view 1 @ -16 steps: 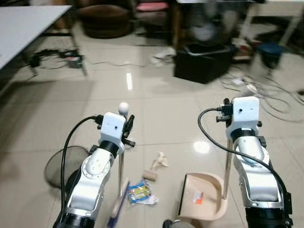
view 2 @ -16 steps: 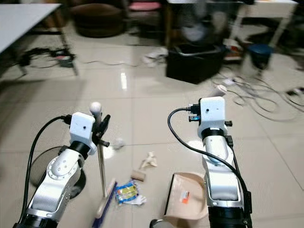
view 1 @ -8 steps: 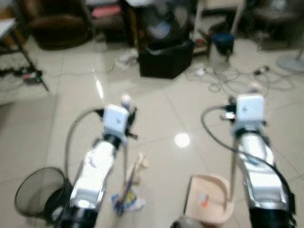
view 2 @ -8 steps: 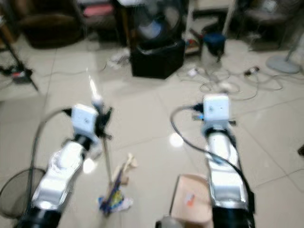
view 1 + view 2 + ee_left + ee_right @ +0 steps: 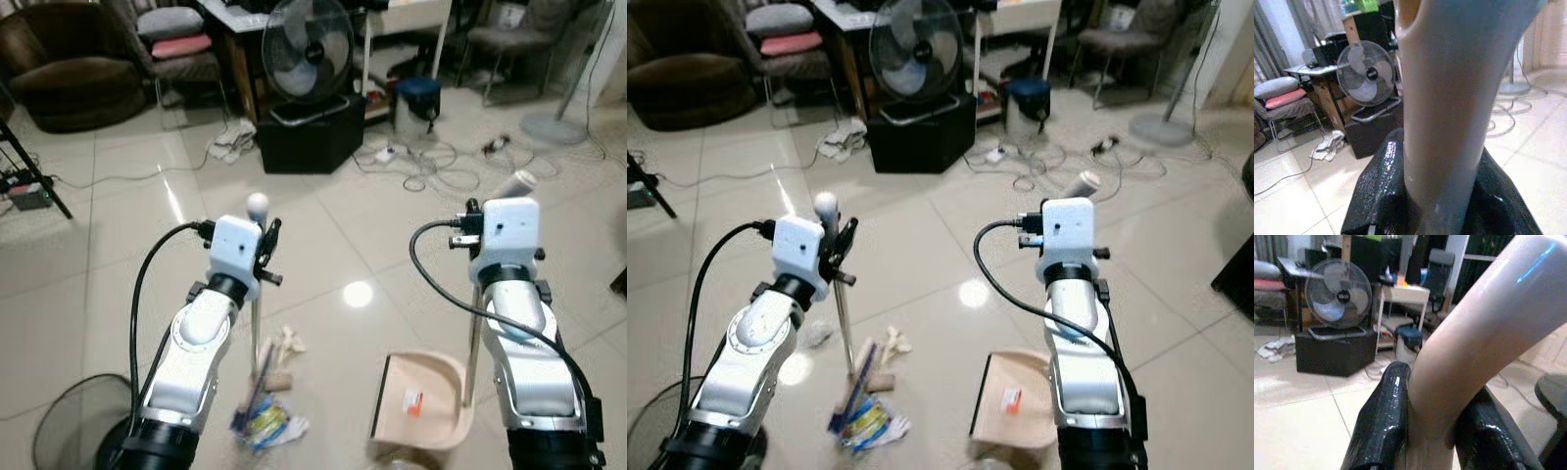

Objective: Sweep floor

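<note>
Low in the left eye view, I've got the left gripper (image 5: 263, 245) clamped on the broom (image 5: 257, 345)'s upright metal pole, bristles touching the crinkly wrapper (image 5: 265, 421) and scraps. Dustpan (image 5: 423, 401), smooth beige plastic, lies right of the litter, so I'd sweep rightward. Right wrist view: right gripper (image 5: 1432, 423) closed around the glossy curved dustpan handle (image 5: 1474, 338).

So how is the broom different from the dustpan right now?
The broom is in the left gripper, its head among the litter; the dustpan is in the right gripper, empty, with an orange sticker on it. The broom handle ends in a round knob, the dustpan's in a slanted grip. Both have upright handles.
</note>
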